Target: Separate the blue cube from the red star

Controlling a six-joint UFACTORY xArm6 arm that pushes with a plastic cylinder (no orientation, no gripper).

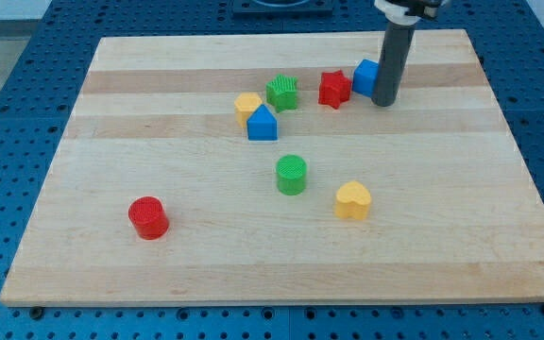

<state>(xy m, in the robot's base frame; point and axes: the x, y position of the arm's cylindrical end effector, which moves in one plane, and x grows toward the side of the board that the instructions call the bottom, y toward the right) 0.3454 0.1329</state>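
The blue cube (365,76) sits near the view's top right on the wooden board, partly hidden behind my rod. The red star (334,89) lies just to its left, touching or nearly touching it. My tip (383,101) rests on the board right against the blue cube's right side, slightly below it. The rod rises straight up out of the view's top.
A green star (282,93), a yellow block (247,106) and a blue house-shaped block (263,124) cluster left of the red star. A green cylinder (292,175), a yellow heart (352,200) and a red cylinder (147,217) lie lower down. The board's top edge (281,38) is close behind.
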